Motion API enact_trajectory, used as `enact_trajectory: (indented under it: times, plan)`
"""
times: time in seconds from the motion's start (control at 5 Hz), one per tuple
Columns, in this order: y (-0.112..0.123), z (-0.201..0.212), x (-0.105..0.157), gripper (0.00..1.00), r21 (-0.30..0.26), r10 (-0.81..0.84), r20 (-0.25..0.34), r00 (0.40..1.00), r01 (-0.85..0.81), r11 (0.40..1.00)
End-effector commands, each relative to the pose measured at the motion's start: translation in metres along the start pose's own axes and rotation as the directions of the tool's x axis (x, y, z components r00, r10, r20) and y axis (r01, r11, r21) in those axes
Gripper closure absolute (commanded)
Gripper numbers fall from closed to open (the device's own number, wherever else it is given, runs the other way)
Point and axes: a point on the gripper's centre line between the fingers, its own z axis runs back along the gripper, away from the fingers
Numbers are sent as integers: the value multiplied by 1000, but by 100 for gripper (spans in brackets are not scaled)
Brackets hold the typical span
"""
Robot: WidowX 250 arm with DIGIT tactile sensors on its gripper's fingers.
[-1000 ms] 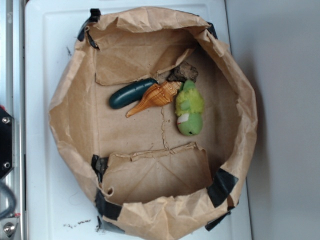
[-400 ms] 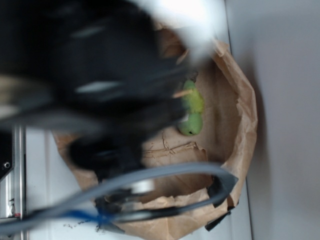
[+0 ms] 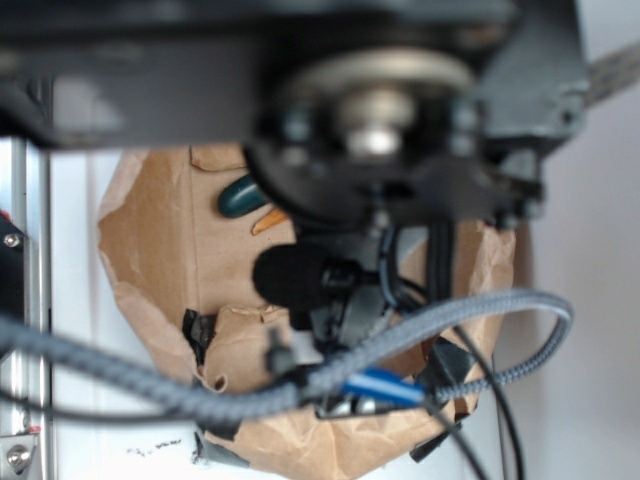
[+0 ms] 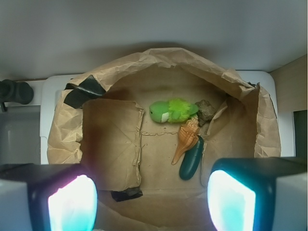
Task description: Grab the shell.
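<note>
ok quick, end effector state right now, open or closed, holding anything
End effector: open and empty, fingers spread wide, high above the paper bag; the shell lies untouched inside it.

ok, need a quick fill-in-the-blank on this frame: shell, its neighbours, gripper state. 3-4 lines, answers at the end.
1. In the wrist view the shell lies inside a brown ____ bag.
2. The object lying alongside the shell's pointed end is the dark green ____.
3. The gripper hangs above the bag with its jaws ____.
4. The fuzzy toy by the shell's wide end is coloured ____.

Missing words: paper; cucumber; open; green
</note>
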Motion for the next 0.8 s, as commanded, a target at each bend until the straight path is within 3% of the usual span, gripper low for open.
enact_trajectory:
  times: [0.0, 0.2, 0.4, 0.6]
  plan:
    - [16, -36, 13, 0, 97, -17, -42, 999, 21, 995]
    - [21, -63, 6, 0, 75, -123, -79, 989, 129, 989]
    - [23, -84, -1, 0, 138, -197, -85, 977, 207, 968]
    - [27, -108, 8, 0, 156, -218, -86, 972, 229, 961]
